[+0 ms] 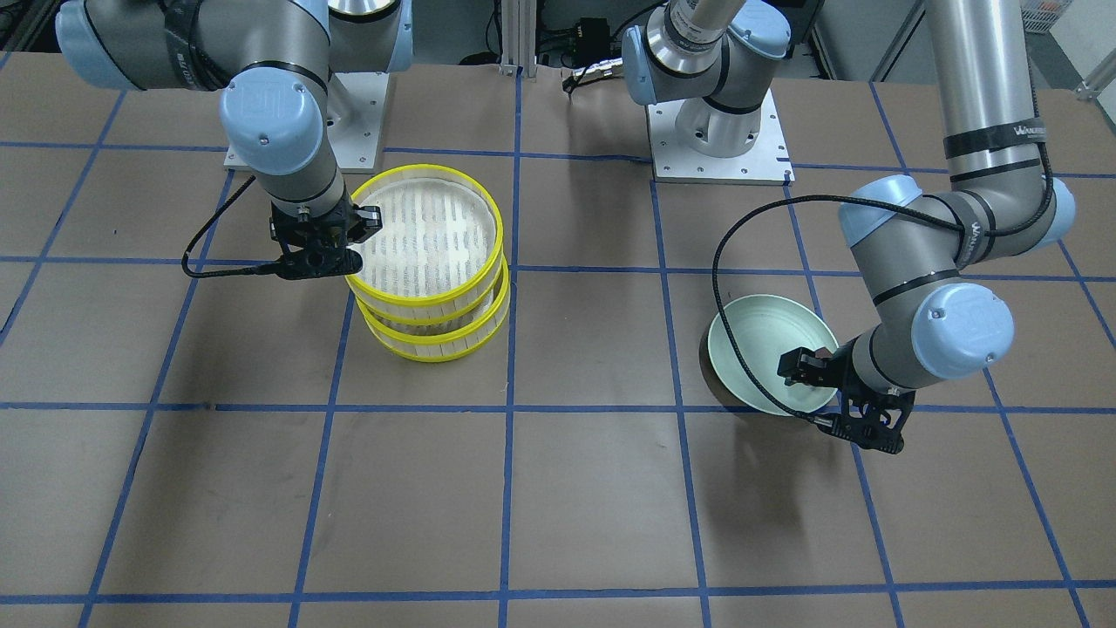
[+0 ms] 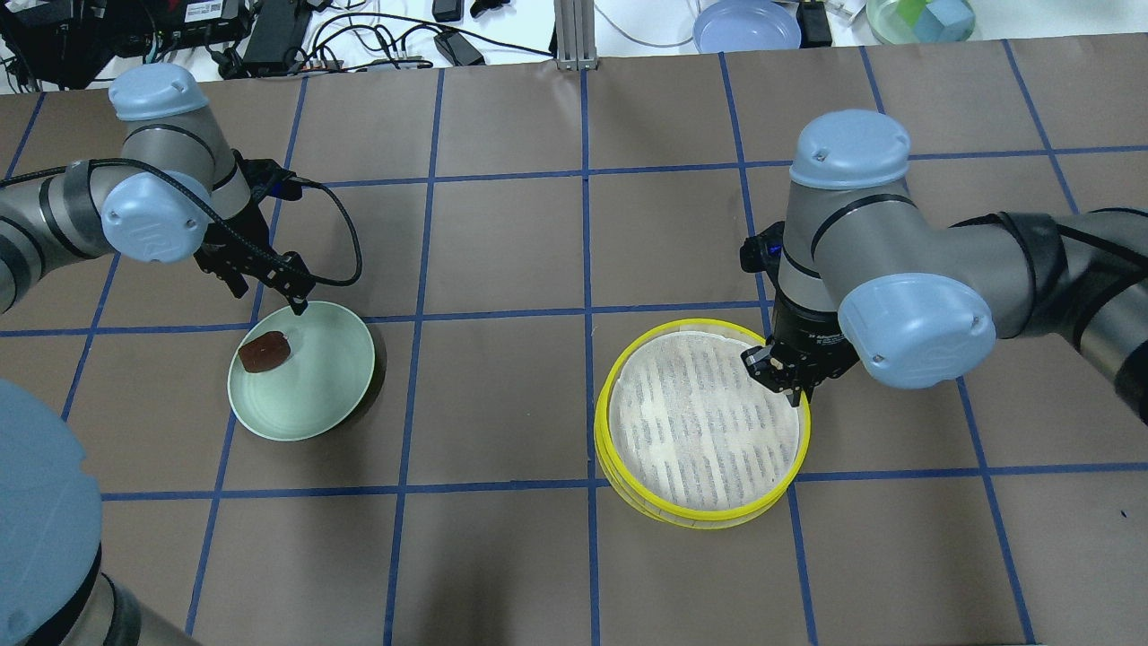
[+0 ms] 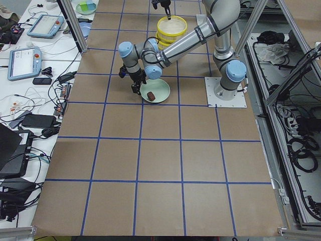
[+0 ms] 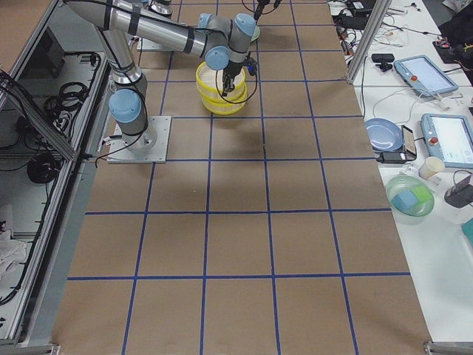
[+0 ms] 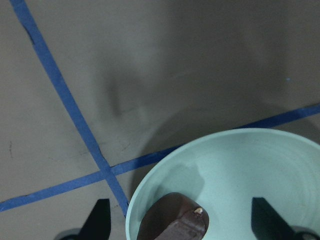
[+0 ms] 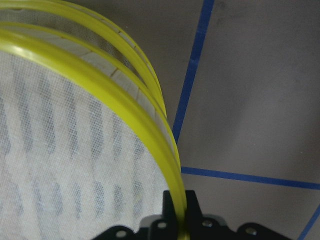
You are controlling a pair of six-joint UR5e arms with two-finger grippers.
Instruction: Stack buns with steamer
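Two yellow-rimmed steamer trays are stacked. The upper tray [image 2: 704,417] sits slightly offset over the lower tray [image 1: 440,342]. My right gripper [image 2: 787,377] is shut on the upper tray's yellow rim [image 6: 176,187]. I cannot tell whether the upper tray rests on the lower one. The dark reddish-brown bun [image 2: 265,352] lies in the pale green plate [image 2: 314,395]. My left gripper [image 2: 267,294] is open just above the plate's far rim. In the left wrist view the bun [image 5: 175,225] lies between its wide-apart fingertips [image 5: 100,217]. The cream bun is not in view.
The brown table carries blue tape grid lines [image 2: 587,314]. Both arm bases [image 1: 719,131] stand at the robot's edge. Beyond the far edge are a blue plate [image 2: 746,25], a bowl of coloured blocks [image 2: 919,18] and cables.
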